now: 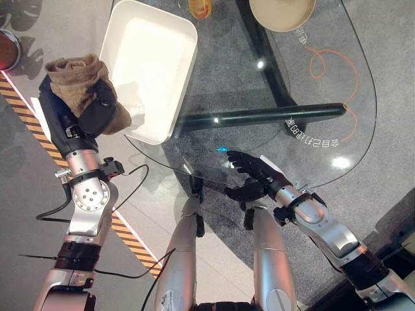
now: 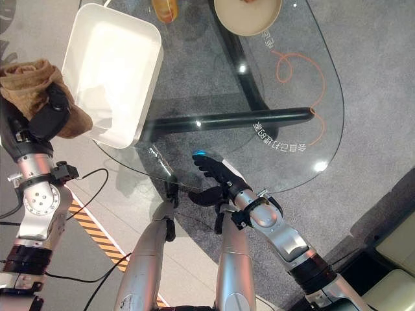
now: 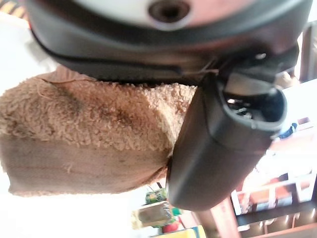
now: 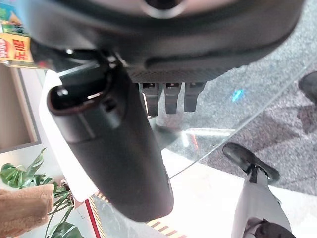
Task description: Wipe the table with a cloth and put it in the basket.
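One robot hand (image 1: 91, 107), the left, clutches the brown cloth (image 1: 74, 78); the right robot hand (image 1: 249, 172) hangs slack-fingered

The table (image 1: 324, 116) has a clear glass top with a rounded edge, and a dark frame shows through the glass. On the glass, at the left side, stands a white rectangular basket (image 1: 150, 65) with low walls. At the far edge stands a round beige bowl (image 1: 283, 13), and just beside it a small orange thing (image 1: 200, 8). An orange curled line (image 1: 337, 78) is on the glass near the right edge.
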Controlling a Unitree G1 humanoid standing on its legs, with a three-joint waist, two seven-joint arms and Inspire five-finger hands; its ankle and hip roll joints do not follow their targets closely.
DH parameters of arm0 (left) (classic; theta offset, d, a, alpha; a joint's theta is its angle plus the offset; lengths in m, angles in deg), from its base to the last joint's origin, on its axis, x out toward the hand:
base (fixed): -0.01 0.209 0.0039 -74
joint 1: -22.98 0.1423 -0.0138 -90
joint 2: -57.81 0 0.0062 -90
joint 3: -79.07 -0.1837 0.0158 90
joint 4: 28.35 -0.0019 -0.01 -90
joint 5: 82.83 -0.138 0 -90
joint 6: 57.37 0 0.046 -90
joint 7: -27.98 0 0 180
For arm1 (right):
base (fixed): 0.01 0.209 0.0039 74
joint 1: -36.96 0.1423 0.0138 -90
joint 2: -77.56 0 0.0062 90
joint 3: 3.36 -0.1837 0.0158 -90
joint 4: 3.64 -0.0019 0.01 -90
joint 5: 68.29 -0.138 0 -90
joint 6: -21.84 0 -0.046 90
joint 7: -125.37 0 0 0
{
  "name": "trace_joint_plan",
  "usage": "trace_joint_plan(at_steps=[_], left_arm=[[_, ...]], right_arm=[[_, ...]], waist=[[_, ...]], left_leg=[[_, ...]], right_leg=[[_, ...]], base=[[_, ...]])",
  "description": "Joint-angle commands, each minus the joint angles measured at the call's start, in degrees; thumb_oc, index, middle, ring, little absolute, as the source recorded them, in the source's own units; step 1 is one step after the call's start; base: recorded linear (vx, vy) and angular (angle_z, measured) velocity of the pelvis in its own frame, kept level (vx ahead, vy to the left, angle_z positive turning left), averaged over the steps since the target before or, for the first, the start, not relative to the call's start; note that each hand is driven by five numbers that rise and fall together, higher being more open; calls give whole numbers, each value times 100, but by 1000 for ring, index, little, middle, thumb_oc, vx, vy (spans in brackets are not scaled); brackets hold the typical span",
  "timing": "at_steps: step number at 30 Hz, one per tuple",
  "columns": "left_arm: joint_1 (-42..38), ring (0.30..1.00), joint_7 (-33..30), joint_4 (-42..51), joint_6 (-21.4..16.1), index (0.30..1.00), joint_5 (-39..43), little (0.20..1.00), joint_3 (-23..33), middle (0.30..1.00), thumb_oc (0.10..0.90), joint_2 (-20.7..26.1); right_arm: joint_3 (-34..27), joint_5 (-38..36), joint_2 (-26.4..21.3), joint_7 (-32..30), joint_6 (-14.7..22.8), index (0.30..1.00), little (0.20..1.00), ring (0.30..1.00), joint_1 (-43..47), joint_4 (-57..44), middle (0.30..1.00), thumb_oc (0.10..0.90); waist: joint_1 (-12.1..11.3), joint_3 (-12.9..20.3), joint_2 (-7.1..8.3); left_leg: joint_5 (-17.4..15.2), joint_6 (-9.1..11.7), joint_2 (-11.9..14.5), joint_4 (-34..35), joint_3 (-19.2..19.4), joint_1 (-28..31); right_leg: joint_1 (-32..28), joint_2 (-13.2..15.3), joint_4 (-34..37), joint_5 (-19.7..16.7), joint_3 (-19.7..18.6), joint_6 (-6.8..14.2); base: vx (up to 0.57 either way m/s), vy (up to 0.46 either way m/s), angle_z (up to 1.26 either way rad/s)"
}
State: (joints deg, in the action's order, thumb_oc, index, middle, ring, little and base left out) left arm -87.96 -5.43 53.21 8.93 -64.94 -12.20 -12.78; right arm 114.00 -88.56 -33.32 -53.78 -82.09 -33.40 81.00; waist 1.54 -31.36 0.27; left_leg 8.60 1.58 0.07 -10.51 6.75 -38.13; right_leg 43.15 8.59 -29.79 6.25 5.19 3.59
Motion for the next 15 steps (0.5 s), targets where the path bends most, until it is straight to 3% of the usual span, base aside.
trace_joint_plan(at_steps=[1,4,5,6,15], left_arm=[[-508,300,-481,361,-499,300,-487,200,394,300,100,520],[-613,300,-602,242,-366,300,-732,200,328,300,100,590],[-806,300,-859,56,-5,300,-1500,200,223,300,100,734],[-887,300,-926,-26,138,300,-1756,200,154,300,100,853],[-1123,300,-1216,-325,668,300,-2404,200,-199,300,100,1209]], right_arm=[[149,-294,-213,66,170,900,900,900,143,-439,900,800],[188,-334,-242,97,94,900,900,900,195,-419,900,800],[229,-400,-272,129,-15,900,900,900,259,-404,900,800],[242,-484,-315,102,-78,900,900,900,289,-434,900,800],[355,-822,-540,131,-240,900,900,900,170,-627,900,800]], waist=[[131,156,-120],[144,156,-121],[168,156,-112],[183,156,-111],[281,156,-53]], left_leg=[[-1222,-53,-325,-1265,374,-262],[-1225,-53,-323,-1286,390,-322],[-1221,-54,-319,-1314,419,-416],[-1215,-55,-316,-1333,435,-482],[-1199,-59,-273,-1369,532,-836]], right_leg=[[-128,-380,1113,-605,-3,75],[-67,-379,1106,-619,-18,82],[26,-374,1109,-654,-23,91],[94,-372,1106,-675,-27,92],[501,-409,1117,-773,-91,121]], base=[[1,58,-2],[2,54,0],[-2,73,0],[-3,78,-1],[-1,31,-3]])
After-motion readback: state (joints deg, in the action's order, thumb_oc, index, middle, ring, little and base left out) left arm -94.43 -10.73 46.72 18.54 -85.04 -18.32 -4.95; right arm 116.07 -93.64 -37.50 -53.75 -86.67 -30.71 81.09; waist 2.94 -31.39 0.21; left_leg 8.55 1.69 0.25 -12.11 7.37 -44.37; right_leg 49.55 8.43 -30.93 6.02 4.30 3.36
